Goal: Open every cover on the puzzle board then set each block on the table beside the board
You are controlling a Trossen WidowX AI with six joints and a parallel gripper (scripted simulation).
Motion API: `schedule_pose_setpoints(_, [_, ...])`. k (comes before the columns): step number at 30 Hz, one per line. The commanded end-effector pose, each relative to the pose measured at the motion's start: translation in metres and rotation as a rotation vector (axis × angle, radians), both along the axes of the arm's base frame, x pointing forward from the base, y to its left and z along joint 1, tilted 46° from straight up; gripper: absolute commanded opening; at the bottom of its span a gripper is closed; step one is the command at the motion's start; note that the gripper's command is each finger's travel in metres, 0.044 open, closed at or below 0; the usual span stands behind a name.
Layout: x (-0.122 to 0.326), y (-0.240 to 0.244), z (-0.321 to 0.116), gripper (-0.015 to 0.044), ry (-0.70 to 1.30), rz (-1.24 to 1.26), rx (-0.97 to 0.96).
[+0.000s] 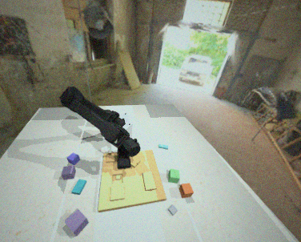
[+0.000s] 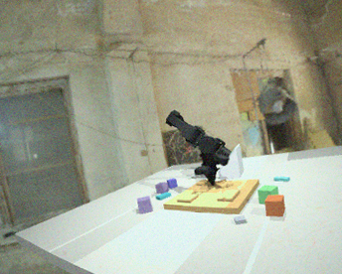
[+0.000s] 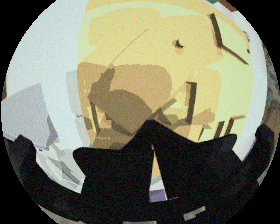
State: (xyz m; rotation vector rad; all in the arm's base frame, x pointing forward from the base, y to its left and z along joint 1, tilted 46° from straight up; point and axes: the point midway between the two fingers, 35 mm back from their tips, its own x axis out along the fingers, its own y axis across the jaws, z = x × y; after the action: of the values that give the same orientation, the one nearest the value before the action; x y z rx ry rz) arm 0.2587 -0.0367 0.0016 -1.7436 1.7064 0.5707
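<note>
The yellow puzzle board [image 1: 138,199] [image 2: 205,207] [image 3: 120,35] lies flat on the table. A raised rectangular cover [image 1: 118,191] [image 2: 188,199] sits at its front left, and another cover [image 1: 149,181] [image 2: 229,195] at its right. A small square outline shows behind the front-left cover. My gripper [image 1: 124,166] [image 2: 212,183] [image 3: 149,123] is shut and empty, its tips low over the rear middle of the board. The arm and its shadow hide part of the rear; whether any well there holds a block I cannot tell.
Left of the board lie a blue block [image 1: 73,159] [image 2: 172,183], two purple blocks and a teal slab [image 1: 79,187] [image 2: 163,196]. Right are a green block [image 1: 174,175] [image 2: 268,195], an orange block [image 1: 186,190] [image 2: 275,205], a grey piece [image 1: 172,209] [image 2: 240,219] and a cyan piece [image 1: 163,147] [image 2: 282,179].
</note>
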Motion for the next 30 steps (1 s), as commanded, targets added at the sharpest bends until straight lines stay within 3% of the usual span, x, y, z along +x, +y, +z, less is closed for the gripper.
schedule_pose_setpoints(1, [-0.005,0.000,-0.002,0.0000,0.000,-0.006,0.004])
schedule_pose_setpoints(30, [-0.030,0.015,-0.020,0.0000,0.002,-0.006,0.006])
